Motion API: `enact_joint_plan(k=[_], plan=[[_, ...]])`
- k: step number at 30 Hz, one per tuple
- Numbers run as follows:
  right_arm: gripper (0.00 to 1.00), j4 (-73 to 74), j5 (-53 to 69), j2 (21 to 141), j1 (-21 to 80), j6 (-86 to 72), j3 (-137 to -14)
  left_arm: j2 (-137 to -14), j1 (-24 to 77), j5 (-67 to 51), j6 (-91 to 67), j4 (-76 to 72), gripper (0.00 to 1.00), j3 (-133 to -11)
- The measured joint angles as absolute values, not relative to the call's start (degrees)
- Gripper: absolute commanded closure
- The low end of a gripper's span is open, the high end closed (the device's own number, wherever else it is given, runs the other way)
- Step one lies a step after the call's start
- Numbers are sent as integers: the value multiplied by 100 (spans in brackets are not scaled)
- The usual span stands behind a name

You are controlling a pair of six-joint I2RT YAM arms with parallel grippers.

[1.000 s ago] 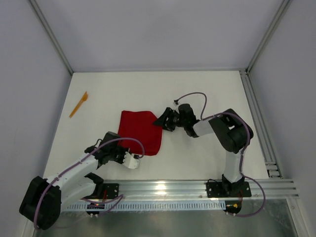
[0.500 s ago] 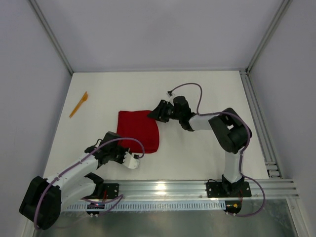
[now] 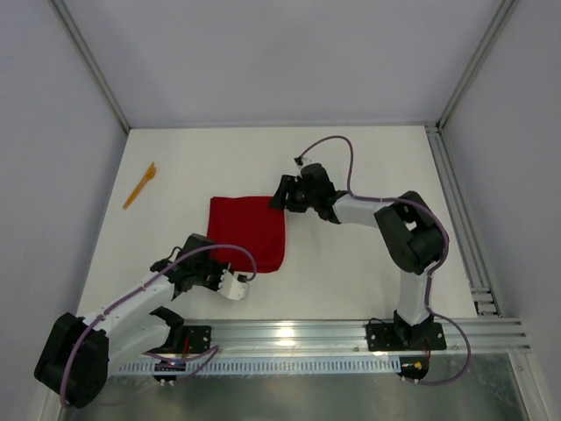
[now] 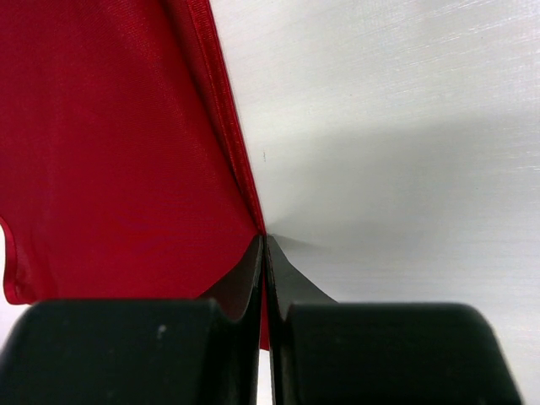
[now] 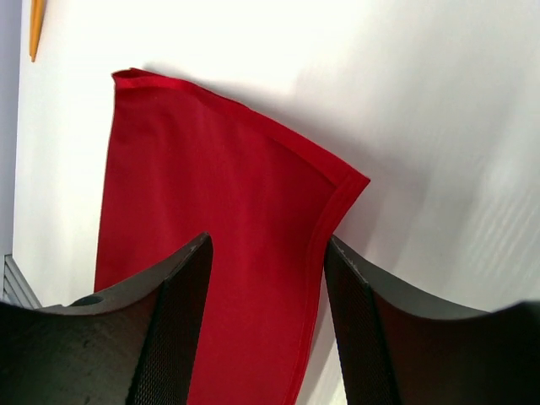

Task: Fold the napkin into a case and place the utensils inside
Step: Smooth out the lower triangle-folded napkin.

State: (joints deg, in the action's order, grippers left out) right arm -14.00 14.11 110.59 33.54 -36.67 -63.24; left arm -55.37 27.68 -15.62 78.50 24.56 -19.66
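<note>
The red napkin [image 3: 248, 232] lies flat in the middle of the white table, roughly square. My left gripper [image 3: 226, 267] sits at its near edge, and in the left wrist view the jaws [image 4: 266, 246] are shut on the napkin's [image 4: 118, 152] hem. At the napkin's far right corner my right gripper [image 3: 283, 196] hovers open. The right wrist view shows that gripper [image 5: 268, 245] straddling the right hem of the napkin [image 5: 211, 236] without pinching it. One orange utensil [image 3: 140, 184] lies far left on the table, and its tip also shows in the right wrist view [image 5: 36, 25].
An aluminium rail [image 3: 351, 333] runs along the near edge where both arm bases are bolted. Another rail [image 3: 456, 202] lines the right side. Grey walls close the table in at the back and on both sides.
My right gripper has moved slightly away, up to the napkin's far right corner. That corner now lies squarer. The left arm has not moved.
</note>
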Motion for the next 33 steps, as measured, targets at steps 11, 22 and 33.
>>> enact_joint_plan(k=[11,22,33], plan=[[41,-1221,1481,11091,3946,-2893,-7085,-5570,2768,-1557,7848,2418,100,-1968],[44,-681,1396,11299,4414,-2322,-7494,-5647,2768,-1540,7846,2344,100,-1977],[33,-180,1562,11504,4713,-2233,-7653,-5756,2768,-1439,7815,2287,100,-2045]])
